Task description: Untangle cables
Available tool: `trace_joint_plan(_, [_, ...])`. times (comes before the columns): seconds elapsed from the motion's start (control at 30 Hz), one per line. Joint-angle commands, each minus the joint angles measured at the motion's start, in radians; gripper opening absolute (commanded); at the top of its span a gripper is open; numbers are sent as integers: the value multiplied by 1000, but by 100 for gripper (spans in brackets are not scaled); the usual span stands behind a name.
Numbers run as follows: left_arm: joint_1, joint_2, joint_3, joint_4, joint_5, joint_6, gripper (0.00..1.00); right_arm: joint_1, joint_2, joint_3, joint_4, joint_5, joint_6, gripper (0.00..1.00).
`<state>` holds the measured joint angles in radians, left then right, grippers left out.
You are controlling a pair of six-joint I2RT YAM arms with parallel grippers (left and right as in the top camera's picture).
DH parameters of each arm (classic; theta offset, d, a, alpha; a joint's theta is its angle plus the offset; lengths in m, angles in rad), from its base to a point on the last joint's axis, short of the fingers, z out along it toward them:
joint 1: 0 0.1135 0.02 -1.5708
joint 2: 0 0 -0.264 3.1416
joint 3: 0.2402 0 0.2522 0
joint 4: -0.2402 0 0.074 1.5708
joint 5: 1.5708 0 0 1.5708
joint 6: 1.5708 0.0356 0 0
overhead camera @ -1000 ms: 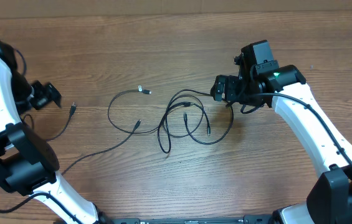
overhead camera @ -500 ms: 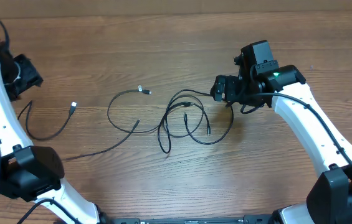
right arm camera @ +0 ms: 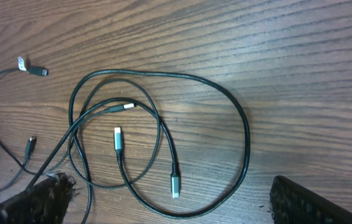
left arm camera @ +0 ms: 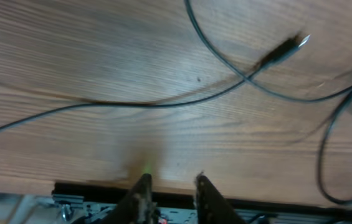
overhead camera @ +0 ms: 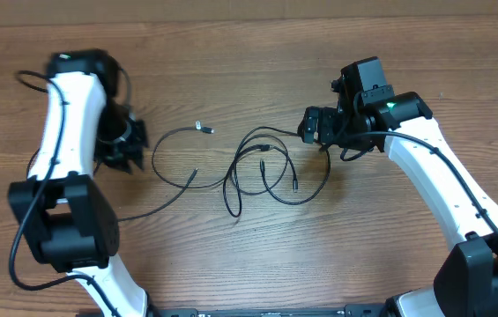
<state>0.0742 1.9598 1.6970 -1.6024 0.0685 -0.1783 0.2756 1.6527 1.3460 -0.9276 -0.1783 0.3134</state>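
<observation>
Brown wood-grain table (overhead camera: 249, 264) fills the overhead view, with 2 white-and-black robot arms reaching in from the lower corners. At the left of the frame, the left gripper (overhead camera: 127, 146) hangs low over the wood, just beside a loose loop of thin black cable. Its wrist view shows the 2 fingers (left arm camera: 143, 194) a little apart with nothing between them. The loop curves round and down from a silver-tipped plug (overhead camera: 203, 129) left of centre, and a long strand trails toward the lower left.

In the centre, the cables (overhead camera: 262, 167) lie in several overlapping loops that cross one another, with small plug ends inside. At the right, the right gripper (overhead camera: 312, 126) hovers near the pile's upper right edge, fingers spread wide and empty.

The step in hand looks like choosing the next strand to draw out. It would likely go best if the left gripper takes the loose loop near a plug end, closes on that 1 strand only, and draws it slowly leftward, away from the crossings, while the right gripper steadies the pile.
</observation>
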Motion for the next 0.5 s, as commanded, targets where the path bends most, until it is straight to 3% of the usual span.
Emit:
trace_joint_plan(0.0, [-63, -10, -125, 24, -20, 18, 26, -2, 5, -5, 3, 6, 1, 100])
trace_joint_plan(0.13, [-112, -10, -234, 67, -23, 18, 27, -2, 5, -5, 3, 6, 1, 100])
trace_joint_plan(0.3, [-128, -10, -345, 188, -54, 13, 45, -2, 5, -5, 3, 6, 1, 100])
trace_joint_plan(0.47, [-127, -10, -441, 354, -57, 14, 47, -2, 5, -5, 3, 6, 1, 100])
